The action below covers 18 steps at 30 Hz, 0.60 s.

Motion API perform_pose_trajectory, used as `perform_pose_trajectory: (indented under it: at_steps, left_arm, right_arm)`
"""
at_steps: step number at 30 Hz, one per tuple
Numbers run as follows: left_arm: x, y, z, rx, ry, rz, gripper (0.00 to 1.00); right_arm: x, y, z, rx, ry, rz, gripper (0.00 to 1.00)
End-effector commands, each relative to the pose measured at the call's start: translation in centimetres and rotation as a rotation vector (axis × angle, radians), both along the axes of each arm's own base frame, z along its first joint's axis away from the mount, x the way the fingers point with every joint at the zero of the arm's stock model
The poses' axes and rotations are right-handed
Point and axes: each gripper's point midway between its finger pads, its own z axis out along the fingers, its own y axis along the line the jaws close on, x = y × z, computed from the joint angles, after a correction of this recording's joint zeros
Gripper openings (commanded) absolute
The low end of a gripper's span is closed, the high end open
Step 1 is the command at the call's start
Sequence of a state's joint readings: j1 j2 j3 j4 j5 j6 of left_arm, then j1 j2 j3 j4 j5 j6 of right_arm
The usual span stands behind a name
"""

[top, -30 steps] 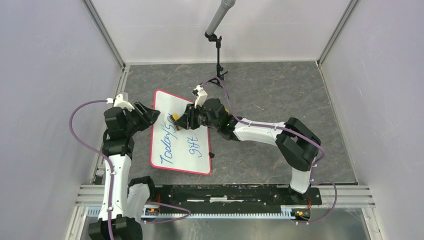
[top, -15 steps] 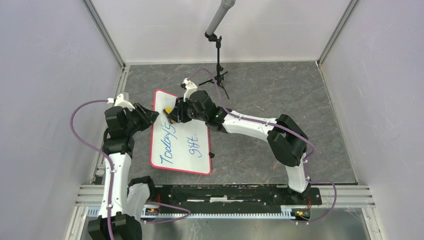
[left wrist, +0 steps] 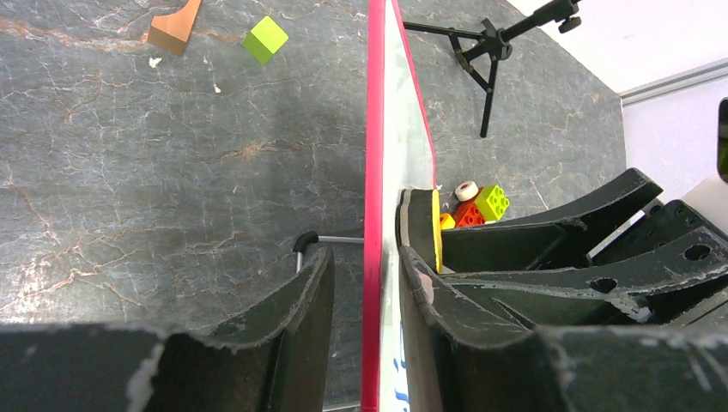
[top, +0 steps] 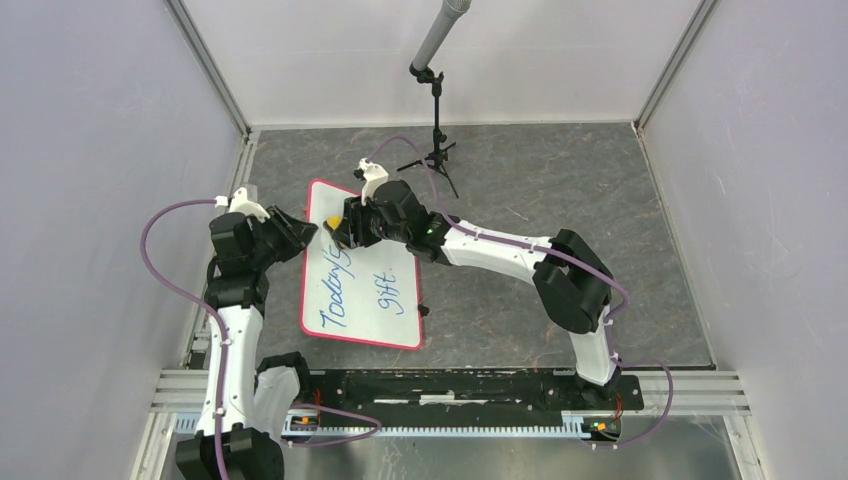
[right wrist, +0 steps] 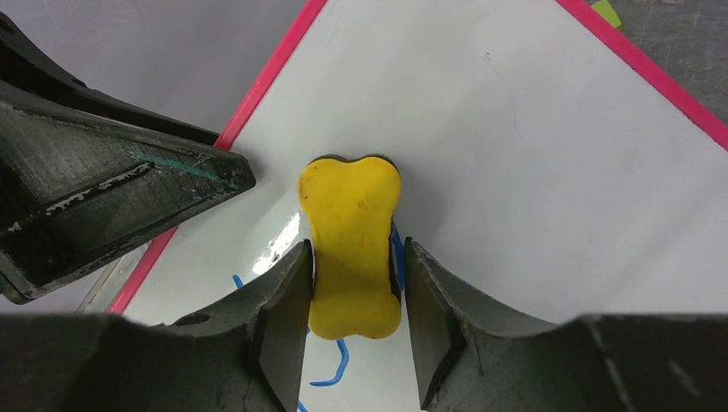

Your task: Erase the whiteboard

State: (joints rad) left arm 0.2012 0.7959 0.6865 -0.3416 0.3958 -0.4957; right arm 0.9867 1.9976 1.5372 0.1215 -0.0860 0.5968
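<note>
The left gripper (left wrist: 365, 257) straddles the whiteboard (top: 395, 318) at its left rim, jaws narrowly apart, likely to steady it; whether they pinch it I cannot tell. It lies left of centre, its writing (top: 343, 288) unerased. The right gripper (right wrist: 358, 249) hugs a yellow eraser (right wrist: 350, 215) flat on the far end; the actual grip is unclear.

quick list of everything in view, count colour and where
whiteboard: 1, white, red-pink rim, table's centre-left
writing: blue, on the whiteboard's near part
eraser: 1, yellow, bone-shaped, on the whiteboard's far part
microphone stand: 1, black, far centre
cube: 1, lime green, on the table
wooden block: 1, tan, near the cube
toy bricks: small cluster, orange and green, beyond the whiteboard
table: 1, grey marbled
left end effector: 1, black, astride the whiteboard's edge
right end effector: 1, black, flanking the eraser
</note>
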Motion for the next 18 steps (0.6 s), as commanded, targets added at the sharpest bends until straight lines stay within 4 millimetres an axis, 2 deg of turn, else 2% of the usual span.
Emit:
perform_pose_trajectory:
  at_steps: [1, 9, 14, 18]
  left_arm:
    - [0.3, -0.2, 1.2, -0.005, -0.045, -0.011, 0.40]
    - [0.3, -0.2, 1.1, -0.007, -0.042, -0.012, 0.39]
    - [0.2, -0.3, 1.0, -0.008, -0.041, -0.013, 0.36]
    - [0.2, -0.3, 1.1, -0.008, -0.042, -0.014, 0.33]
  right_arm:
    - [0.4, 0.7, 2.2, 0.032, -0.051, 0.011, 0.50]
    - [0.5, 0.9, 2.2, 0.044, -0.051, 0.007, 0.46]
    - [0.6, 1.1, 1.8, 0.041, -0.047, 0.005, 0.32]
    - [0.8, 0.4, 0.6, 0.010, -0.037, -0.021, 0.29]
